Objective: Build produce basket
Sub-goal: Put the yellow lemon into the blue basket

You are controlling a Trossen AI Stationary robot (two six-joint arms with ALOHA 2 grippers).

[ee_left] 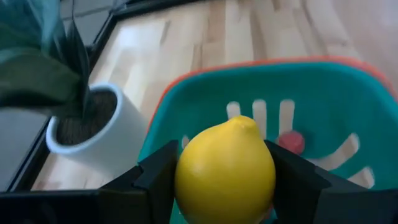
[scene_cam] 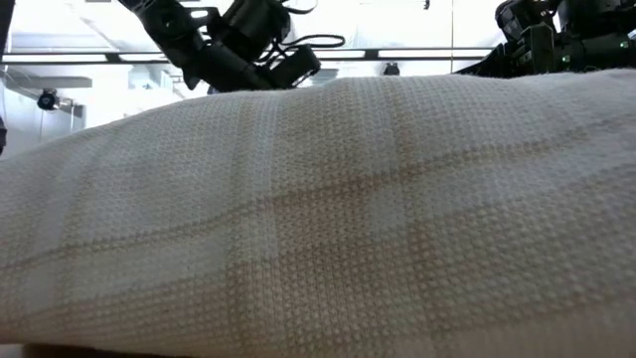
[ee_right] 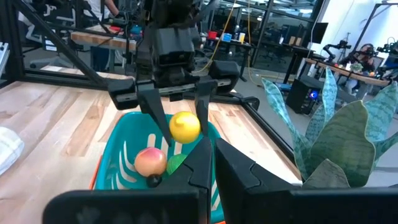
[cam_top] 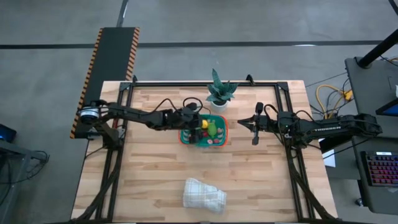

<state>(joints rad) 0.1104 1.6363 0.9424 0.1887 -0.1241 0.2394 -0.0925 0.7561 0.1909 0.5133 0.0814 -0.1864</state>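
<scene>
Right now the left gripper (ee_right: 177,124) hangs over the left end of the basket (cam_top: 204,140), its two fingers (ee_left: 155,180) pinching a yellow lemon (ee_left: 225,171) from either side. The lemon is held above the basket's inside, not resting on anything. From the right wrist camera I can see it caught between the dark fingers above the teal wall, with a pink-orange peach (ee_right: 150,161), a green piece (ee_right: 176,163) and a small dark berry (ee_right: 153,181) lying in the basket below it. From overhead the basket also holds a yellow-green piece (cam_top: 212,129) and some small pink and red bits I can't make out.

The basket sits toward the far edge of the wooden table (cam_top: 155,180), about midway between the left and right edges. Just beyond it, at the far edge, stands a potted plant (cam_top: 219,93) in a white pot (ee_left: 93,134), close to the basket's far right corner.

The right gripper (cam_top: 253,124) waits just right of the basket, above the table, with its fingers pressed together and nothing between them.

A folded white cloth (cam_top: 204,195) lies near the table's near edge, well apart from the basket; it fills almost the whole low view.
</scene>
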